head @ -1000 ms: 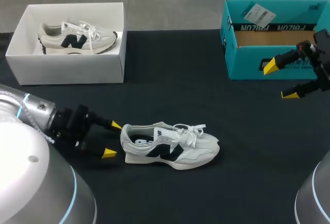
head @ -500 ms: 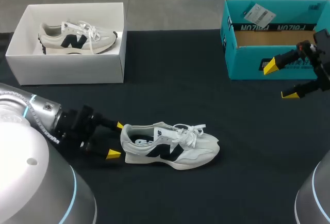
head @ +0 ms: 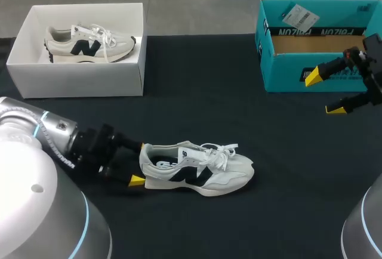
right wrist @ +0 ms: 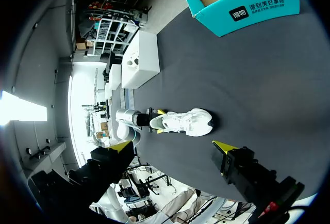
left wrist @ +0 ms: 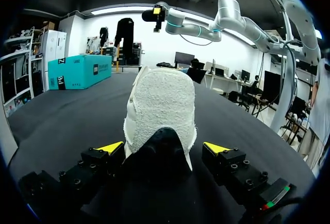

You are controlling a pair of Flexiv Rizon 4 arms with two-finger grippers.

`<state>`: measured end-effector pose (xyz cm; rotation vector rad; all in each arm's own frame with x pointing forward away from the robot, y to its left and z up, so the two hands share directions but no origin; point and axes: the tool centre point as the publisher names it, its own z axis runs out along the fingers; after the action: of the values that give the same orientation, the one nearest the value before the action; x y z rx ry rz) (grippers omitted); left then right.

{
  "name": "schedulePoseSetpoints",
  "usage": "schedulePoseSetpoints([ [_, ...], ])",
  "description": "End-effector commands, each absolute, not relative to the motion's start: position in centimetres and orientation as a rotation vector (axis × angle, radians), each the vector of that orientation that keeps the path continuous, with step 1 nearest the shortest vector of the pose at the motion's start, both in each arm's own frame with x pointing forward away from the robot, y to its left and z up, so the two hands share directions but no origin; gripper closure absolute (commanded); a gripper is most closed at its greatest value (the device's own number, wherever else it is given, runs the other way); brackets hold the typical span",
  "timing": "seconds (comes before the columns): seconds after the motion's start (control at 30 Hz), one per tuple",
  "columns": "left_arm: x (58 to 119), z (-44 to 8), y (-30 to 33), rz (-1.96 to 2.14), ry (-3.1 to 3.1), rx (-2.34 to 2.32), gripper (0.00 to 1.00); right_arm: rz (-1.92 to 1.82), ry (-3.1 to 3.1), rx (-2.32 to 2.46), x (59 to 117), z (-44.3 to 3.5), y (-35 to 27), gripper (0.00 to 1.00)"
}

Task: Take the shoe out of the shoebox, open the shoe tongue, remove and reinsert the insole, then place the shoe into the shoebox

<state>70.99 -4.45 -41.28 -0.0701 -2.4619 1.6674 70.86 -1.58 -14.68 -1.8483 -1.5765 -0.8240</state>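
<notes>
A white sneaker with a dark logo (head: 197,169) lies on its sole on the black table, toe pointing right. My left gripper (head: 141,163) is at its heel, open, with one yellow-tipped finger on each side of the heel. In the left wrist view the heel of the sneaker (left wrist: 161,105) fills the gap in the left gripper (left wrist: 164,149), and neither finger clearly presses on it. My right gripper (head: 325,92) hangs open and empty at the far right, in front of the teal shoebox (head: 316,44). From the right wrist the sneaker (right wrist: 188,122) lies far ahead of the right gripper (right wrist: 172,146).
A white open box (head: 77,74) at the back left holds a second matching sneaker (head: 89,41). The teal shoebox stands open at the back right, with a paper tag at its rim.
My left gripper has slid right along the table until its open fingers straddle the sneaker's heel. The sneaker and the right arm have not moved.
</notes>
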Motion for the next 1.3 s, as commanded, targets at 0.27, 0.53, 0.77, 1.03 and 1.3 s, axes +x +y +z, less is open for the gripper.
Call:
schedulePoseSetpoints([
  [0.27,70.6,-41.5,-5.7,1.677,-2.465,-0.064,0.00,-0.824,-1.576,-1.851,70.8,-14.8,-1.5,0.00],
  [0.53,70.7,-42.1,-6.5,1.675,-2.501,-0.059,0.00,-0.824,-1.576,-1.851,70.8,-14.8,-1.5,0.00],
  [0.77,70.9,-42.5,-6.8,1.666,-2.516,-0.055,0.00,-0.824,-1.576,-1.851,70.8,-14.8,-1.5,0.00],
  [1.03,71.1,-42.6,-7.2,1.650,-2.523,-0.062,0.00,-0.824,-1.576,-1.851,70.8,-14.8,-1.5,0.00],
  [1.3,71.4,-42.9,-7.3,1.631,-2.530,-0.087,1.00,-0.824,-1.576,-1.851,70.8,-14.8,-1.5,0.00],
])
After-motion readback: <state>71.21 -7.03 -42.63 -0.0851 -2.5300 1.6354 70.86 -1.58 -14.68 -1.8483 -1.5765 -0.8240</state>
